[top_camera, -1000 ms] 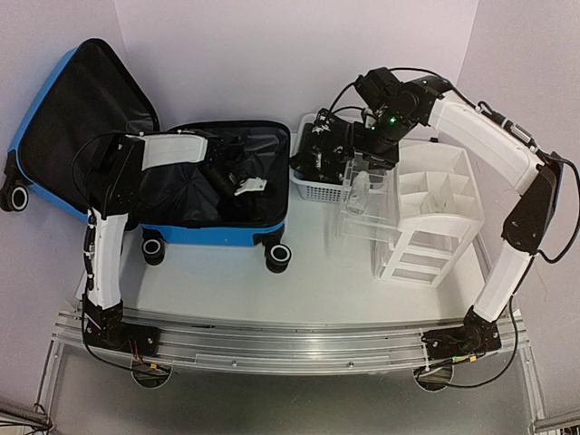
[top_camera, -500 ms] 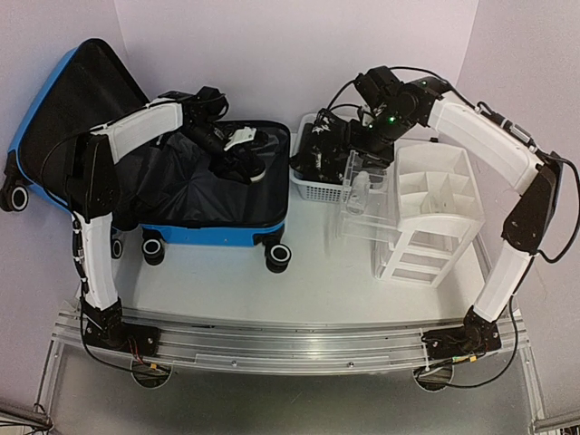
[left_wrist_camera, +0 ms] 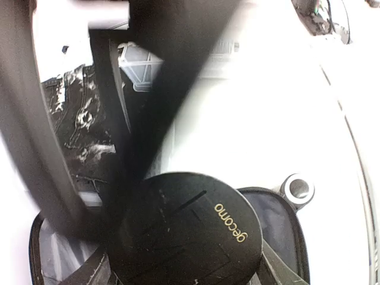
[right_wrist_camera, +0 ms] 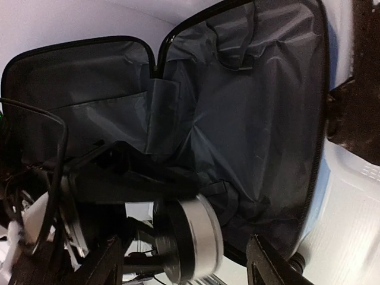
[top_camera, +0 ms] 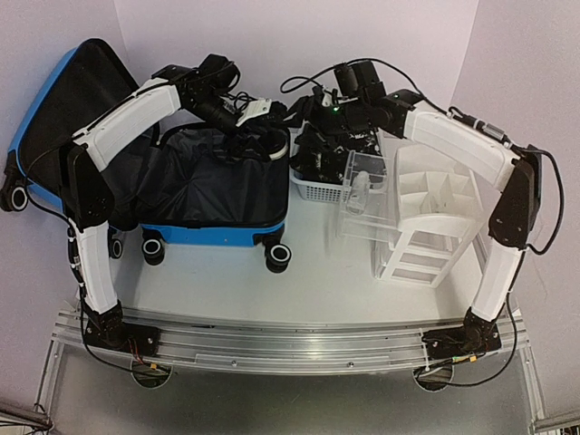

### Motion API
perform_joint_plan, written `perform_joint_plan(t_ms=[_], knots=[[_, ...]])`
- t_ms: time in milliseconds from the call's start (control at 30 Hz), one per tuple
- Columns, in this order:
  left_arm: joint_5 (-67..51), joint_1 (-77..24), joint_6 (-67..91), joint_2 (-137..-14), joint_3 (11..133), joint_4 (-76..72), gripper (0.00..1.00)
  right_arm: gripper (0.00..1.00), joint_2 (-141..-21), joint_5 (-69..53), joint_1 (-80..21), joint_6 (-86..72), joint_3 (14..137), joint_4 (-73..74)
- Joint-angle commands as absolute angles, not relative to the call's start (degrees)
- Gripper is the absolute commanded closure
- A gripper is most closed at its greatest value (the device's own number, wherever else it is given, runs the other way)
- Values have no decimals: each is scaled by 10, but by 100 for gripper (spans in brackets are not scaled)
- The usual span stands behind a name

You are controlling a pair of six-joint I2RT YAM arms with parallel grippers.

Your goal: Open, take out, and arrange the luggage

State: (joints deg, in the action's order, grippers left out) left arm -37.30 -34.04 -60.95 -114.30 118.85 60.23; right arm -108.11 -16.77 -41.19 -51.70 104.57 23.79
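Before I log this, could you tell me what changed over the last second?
The left gripper, holding a round black case, rose from the luggage toward the white basket. The right gripper swung left over that basket. Luggage, basket and organizer stayed put.

Top view: bright, even, diffuse light, with soft shadows under the luggage (top_camera: 217, 234) on the table (top_camera: 317, 281); the rail (top_camera: 290, 340) along the lower edge bows from lens distortion. Left wrist view: right half blown out to white, dark smeared streaks at upper left, the disc (left_wrist_camera: 187, 231) at lower centre sharp. Right wrist view: dim and grainy, lower centre motion-blurred
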Motion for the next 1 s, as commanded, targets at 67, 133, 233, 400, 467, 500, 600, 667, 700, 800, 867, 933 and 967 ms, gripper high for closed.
perform_joint_plan(t_ms=[67,133,233,400,467,500,600,667,700,800,867,933,967], knots=[[-382,-348,-572,-1116,1232,607,73,42,-1114,-191,-422,-550,1064,197],[-382,-350,-570,-1116,1233,607,73,47,-1115,-193,-422,-552,1063,192],[-377,-353,-569,-1116,1231,603,73,66,-1121,-206,-422,-559,1065,184],[-365,-355,-554,-1116,1229,589,71,96,-1113,-216,-422,-564,1054,180],[-361,-355,-548,-1115,1227,583,64,100,-1102,-213,-422,-561,1043,180],[-358,-355,-545,-1115,1226,581,57,100,-1095,-210,-421,-558,1037,180],[-349,-355,-523,-1112,1221,568,19,100,-1070,-198,-415,-551,1015,181],[-344,-354,-510,-1110,1221,563,2,100,-1047,-189,-407,-546,997,183],[-342,-353,-508,-1108,1221,564,0,100,-1031,-181,-401,-541,985,186],[-351,-348,-498,-1101,1222,571,0,100,-983,-135,-380,-506,960,246],[-364,-340,-488,-1096,1224,578,0,100,-963,-81,-372,-455,977,337],[-374,-334,-482,-1092,1225,585,0,100,-951,-24,-367,-402,1015,439],[-375,-332,-481,-1089,1225,588,0,100,-950,5,-366,-376,1039,484]])
